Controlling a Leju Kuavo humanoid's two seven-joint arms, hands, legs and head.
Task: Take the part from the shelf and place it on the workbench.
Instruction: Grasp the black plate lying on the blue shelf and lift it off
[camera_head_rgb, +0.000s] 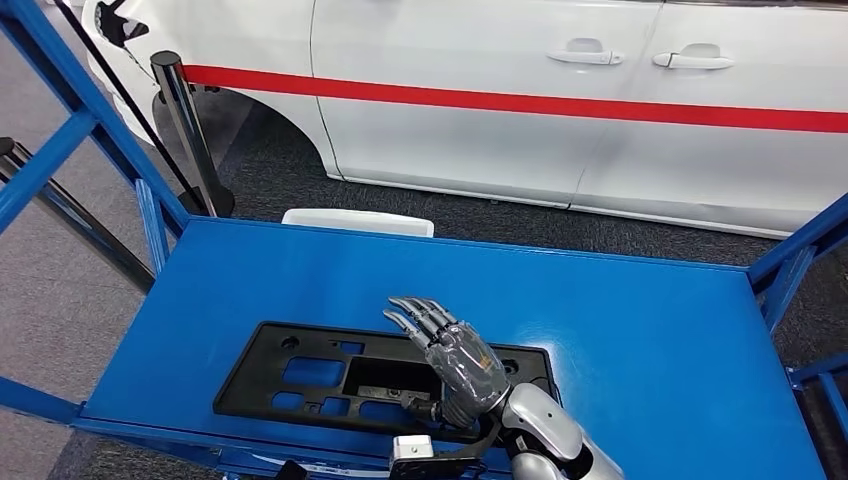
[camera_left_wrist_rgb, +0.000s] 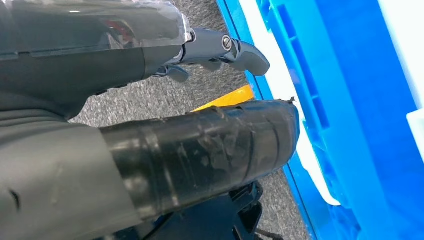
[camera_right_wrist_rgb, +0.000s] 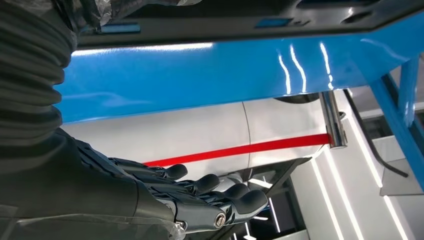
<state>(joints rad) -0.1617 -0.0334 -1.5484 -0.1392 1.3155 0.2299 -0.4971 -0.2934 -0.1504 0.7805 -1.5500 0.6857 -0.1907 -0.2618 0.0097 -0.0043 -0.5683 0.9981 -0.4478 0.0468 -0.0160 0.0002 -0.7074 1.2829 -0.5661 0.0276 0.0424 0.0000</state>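
Observation:
The black plastic part, a flat frame with several cut-outs, lies flat on the blue workbench near its front edge. My right hand is over the part's right half, fingers stretched straight and apart, holding nothing. In the right wrist view, the part sits on the workbench's blue top, and my right hand stays clear of it with its fingers extended. In the left wrist view, my left hand hangs beside the bench over grey carpet, fingers loose and empty.
A white car with a red stripe stands behind the workbench. A black post and blue frame beams rise at the left, another blue beam at the right. A blue crate is near my left hand.

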